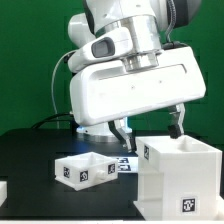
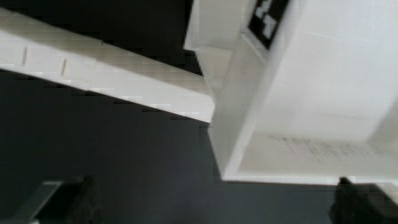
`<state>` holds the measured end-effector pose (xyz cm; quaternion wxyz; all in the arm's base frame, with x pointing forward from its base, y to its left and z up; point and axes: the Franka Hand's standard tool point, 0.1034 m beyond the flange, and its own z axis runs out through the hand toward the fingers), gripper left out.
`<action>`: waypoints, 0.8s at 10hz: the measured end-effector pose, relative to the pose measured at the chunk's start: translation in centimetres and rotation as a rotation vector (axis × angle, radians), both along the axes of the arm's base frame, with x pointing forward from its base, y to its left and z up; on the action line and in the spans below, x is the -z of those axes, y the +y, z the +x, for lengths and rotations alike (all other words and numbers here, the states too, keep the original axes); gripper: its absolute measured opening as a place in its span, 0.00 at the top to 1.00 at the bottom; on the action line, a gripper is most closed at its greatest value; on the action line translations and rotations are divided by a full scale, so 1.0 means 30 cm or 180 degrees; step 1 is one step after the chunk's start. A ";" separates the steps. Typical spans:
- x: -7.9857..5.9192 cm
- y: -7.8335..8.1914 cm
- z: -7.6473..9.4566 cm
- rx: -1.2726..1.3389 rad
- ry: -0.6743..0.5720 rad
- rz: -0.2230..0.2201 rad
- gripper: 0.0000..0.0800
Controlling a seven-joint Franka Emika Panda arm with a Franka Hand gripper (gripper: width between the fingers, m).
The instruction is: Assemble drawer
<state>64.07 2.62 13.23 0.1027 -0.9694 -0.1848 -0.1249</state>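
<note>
The large white boxy housing stands at the exterior view's lower right, with square tags on its front and side. One small open-top tray lies to its left on the black table. A white piece at the far left edge may be the second tray; I cannot tell. My gripper hangs open and empty just above and behind the housing's top rim, touching nothing. In the wrist view the housing fills the right half, and my gripper shows only two dark fingertips spread wide apart.
The marker board lies flat behind the tray and beside the housing. A long white bar runs across the black table in the wrist view. The robot base stands behind, before a green backdrop.
</note>
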 end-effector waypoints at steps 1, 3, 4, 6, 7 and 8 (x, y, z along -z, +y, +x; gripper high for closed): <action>0.001 -0.001 0.000 0.0008 0.0004 0.0003 0.19; 0.025 -0.015 -0.004 0.0348 0.0068 0.0055 0.19; 0.052 -0.019 -0.015 0.0419 0.0051 0.0055 0.19; 0.085 -0.011 -0.033 0.0430 0.0039 0.0057 0.19; 0.082 -0.013 -0.029 0.0429 0.0033 0.0056 0.20; 0.083 -0.012 -0.030 0.0428 0.0036 0.0057 0.20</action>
